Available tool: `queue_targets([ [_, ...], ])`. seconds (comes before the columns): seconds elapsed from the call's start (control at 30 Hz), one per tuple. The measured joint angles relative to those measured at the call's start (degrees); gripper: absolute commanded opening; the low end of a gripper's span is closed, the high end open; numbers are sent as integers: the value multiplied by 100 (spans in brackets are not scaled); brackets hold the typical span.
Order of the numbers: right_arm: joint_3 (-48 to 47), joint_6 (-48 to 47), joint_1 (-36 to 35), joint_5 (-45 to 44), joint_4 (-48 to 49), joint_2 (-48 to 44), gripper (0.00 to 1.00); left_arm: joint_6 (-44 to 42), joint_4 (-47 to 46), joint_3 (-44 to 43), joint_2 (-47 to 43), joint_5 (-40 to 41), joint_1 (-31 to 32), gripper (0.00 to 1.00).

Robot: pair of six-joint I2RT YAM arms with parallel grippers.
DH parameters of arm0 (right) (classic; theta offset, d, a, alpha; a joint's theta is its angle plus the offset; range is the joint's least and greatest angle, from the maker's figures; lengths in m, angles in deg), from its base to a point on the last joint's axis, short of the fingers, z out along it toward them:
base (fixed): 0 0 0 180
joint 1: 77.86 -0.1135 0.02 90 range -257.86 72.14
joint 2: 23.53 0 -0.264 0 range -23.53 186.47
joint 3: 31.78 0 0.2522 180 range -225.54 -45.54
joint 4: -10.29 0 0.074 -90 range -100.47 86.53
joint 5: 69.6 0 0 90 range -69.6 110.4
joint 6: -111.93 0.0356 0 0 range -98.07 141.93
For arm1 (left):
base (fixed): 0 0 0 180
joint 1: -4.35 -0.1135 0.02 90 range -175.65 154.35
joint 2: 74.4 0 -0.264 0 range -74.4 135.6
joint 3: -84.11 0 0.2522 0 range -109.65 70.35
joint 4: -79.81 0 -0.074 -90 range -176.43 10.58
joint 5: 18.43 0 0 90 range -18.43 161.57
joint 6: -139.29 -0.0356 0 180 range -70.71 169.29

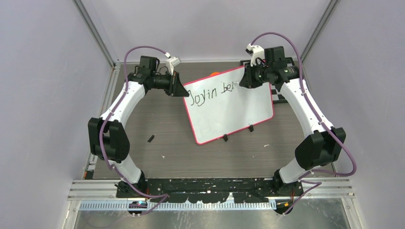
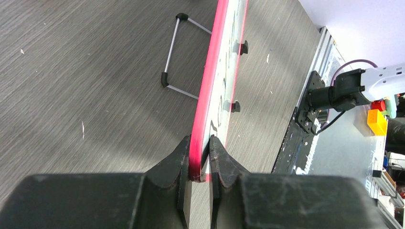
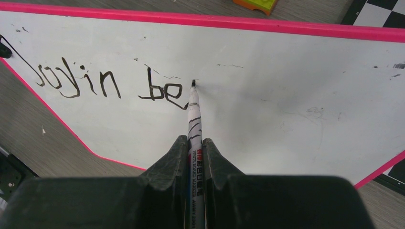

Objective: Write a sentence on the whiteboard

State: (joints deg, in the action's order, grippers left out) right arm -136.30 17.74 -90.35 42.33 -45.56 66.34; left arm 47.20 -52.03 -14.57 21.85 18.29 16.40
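The whiteboard [image 1: 229, 112] with its pink-red rim stands tilted on the table, two black clips on its near edge. My left gripper [image 1: 180, 88] is shut on its left corner; in the left wrist view the jaws [image 2: 199, 152] pinch the pink rim [image 2: 205, 90] edge-on. My right gripper [image 1: 246, 76] is shut on a white marker [image 3: 194, 119], whose tip touches the board [image 3: 296, 95] just right of the writing. The sentence [image 3: 107, 83] reads "Joyin bei" in one line; it also shows in the top view [image 1: 210, 93].
A black-and-white checkerboard [image 1: 278, 93] lies behind the board's right edge. An orange object [image 1: 215, 73] peeks out behind the top rim. A small black piece [image 1: 151, 138] lies on the table at the left. A wire stand [image 2: 179, 57] props the board's back.
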Motion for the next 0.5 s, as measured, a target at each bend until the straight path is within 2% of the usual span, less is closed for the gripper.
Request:
queue_targets([
  [0.5, 76, -20, 50, -72, -13, -221, 0, 0, 2, 0, -13, -11, 11, 0],
])
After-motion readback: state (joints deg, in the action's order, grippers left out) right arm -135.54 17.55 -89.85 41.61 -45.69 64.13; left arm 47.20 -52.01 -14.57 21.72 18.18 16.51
